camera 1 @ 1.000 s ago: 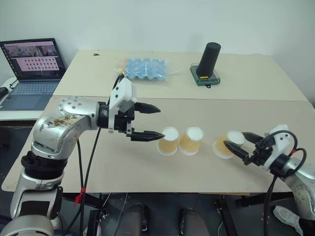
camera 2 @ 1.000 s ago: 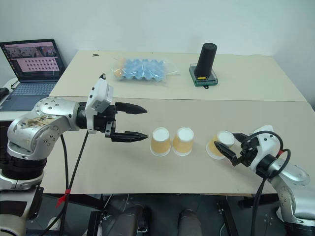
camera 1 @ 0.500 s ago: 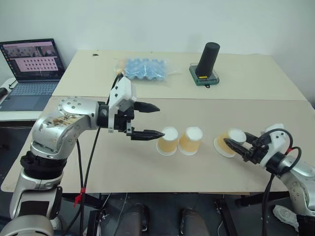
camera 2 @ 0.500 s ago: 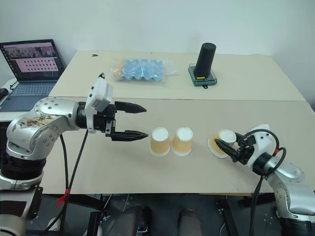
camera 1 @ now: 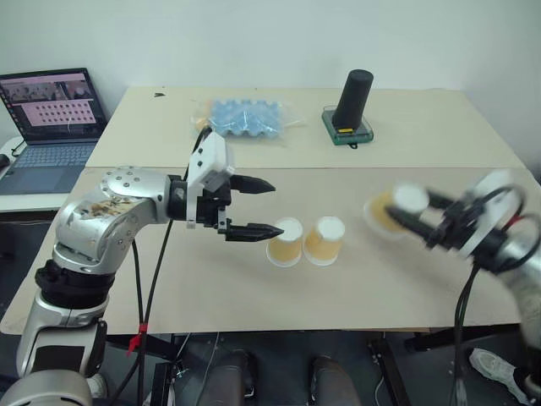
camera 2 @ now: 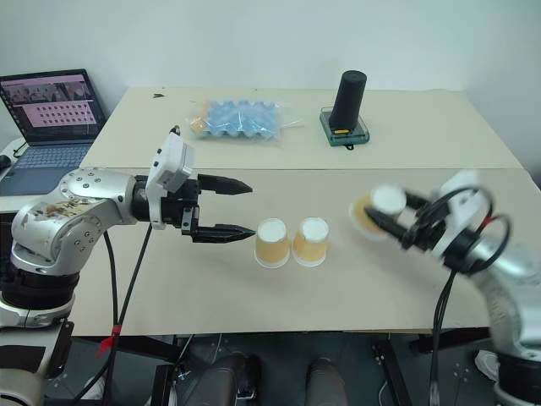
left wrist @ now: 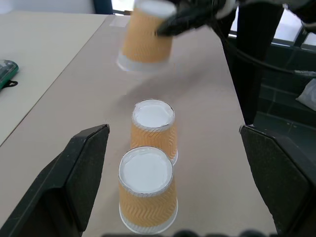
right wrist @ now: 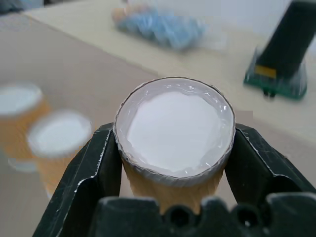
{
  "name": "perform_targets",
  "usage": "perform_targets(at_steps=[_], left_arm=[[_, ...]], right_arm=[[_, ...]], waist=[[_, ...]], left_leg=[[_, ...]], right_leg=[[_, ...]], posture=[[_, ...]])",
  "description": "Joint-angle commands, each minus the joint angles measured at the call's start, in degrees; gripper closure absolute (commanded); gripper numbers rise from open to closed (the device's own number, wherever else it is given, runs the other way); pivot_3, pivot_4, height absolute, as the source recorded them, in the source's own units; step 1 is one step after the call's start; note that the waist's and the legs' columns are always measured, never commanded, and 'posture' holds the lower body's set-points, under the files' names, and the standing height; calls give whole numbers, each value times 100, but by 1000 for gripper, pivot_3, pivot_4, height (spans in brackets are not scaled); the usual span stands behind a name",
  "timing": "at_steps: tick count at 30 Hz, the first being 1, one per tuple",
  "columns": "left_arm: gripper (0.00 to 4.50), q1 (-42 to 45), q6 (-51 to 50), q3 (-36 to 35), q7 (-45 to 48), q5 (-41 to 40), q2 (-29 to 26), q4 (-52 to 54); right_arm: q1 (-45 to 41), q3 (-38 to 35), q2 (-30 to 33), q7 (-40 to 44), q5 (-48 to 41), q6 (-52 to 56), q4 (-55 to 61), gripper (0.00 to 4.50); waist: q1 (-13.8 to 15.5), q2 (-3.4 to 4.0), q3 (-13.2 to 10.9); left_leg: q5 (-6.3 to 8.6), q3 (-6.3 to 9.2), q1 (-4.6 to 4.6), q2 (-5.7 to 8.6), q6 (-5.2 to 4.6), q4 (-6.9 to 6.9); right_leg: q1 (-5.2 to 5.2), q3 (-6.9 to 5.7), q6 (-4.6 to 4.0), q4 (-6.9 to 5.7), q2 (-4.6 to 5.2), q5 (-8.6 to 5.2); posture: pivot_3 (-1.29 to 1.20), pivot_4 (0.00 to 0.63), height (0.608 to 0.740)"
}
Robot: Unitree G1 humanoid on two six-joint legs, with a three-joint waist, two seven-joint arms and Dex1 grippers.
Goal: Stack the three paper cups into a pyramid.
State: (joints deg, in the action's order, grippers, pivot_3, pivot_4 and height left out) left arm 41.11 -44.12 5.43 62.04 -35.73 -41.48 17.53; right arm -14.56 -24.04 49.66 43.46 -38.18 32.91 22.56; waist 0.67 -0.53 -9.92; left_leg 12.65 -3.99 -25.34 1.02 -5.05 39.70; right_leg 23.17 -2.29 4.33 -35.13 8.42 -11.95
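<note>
Gripping third cup [right wrist: 175, 133]: right tool [camera 2: 397, 218], clear of table [camera 1: 254, 296].

No text, label or number can be read on anything here.

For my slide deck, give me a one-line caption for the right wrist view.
Right gripper shut on an upside-down paper cup, two more cups standing on the table beyond.

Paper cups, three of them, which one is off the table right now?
The cup in the right gripper, clamped between its fingers and lifted. The other two cups stand upside down, side by side on the table.
</note>
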Motion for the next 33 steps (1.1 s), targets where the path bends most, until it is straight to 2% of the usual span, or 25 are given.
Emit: perform_targets(at_steps=[1, 5, 16, 20, 22, 33], left_arm=[[0, 29, 13, -121, -2, -41, -86, 177], [0, -45, 12, -147, -85, -60, -85, 221], [0, -153, -306, -304, -274, -314, -182, 524], [0, -185, -374, -318, -359, -361, -233, 622], [0, -202, -420, -338, -397, -392, -233, 660], [0, -244, -499, -392, -497, -499, -297, 718]], right_arm=[[-591, -94, 468, 419, -466, 248, -14, 1825], [-1922, 577, 620, 1318, -992, 461, -559, 1825], [-2731, 2806, -177, 2890, 15, 33, -1626, 1825], [-2932, 3052, -368, 3152, 317, -105, -1884, 1825], [-2982, 3110, -452, 3216, 423, -142, -1950, 1825], [-3206, 3113, -635, 3389, 797, -296, -2230, 1825]], waist=[[7, -4, -1], [-7, -5, -3], [-12, -10, -4], [1, -10, -5], [3, -10, -5], [-3, -10, -5]], left_leg=[[0, 2, 0, -1, 0, -1], [4, -4, -4, 5, -8, 4], [5, -1, -17, 6, -10, 9], [2, 0, -19, 10, -5, 9], [-19, 0, -18, 10, 29, 9], [-27, 0, -18, 10, 44, 8]], right_leg=[[-1, -3, -1, 3, -1, 0], [-1, 3, -2, 8, 5, 1], [7, -2, -1, 2, 4, 1], [9, -3, 0, 2, 3, 1], [7, -5, 0, 3, 3, 1], [9, -5, 0, -1, 3, 1]], posture=[[0, 150, 726], [0, 150, 726], [0, 150, 726], [0, 150, 726], [0, 150, 726], [0, 150, 726]])
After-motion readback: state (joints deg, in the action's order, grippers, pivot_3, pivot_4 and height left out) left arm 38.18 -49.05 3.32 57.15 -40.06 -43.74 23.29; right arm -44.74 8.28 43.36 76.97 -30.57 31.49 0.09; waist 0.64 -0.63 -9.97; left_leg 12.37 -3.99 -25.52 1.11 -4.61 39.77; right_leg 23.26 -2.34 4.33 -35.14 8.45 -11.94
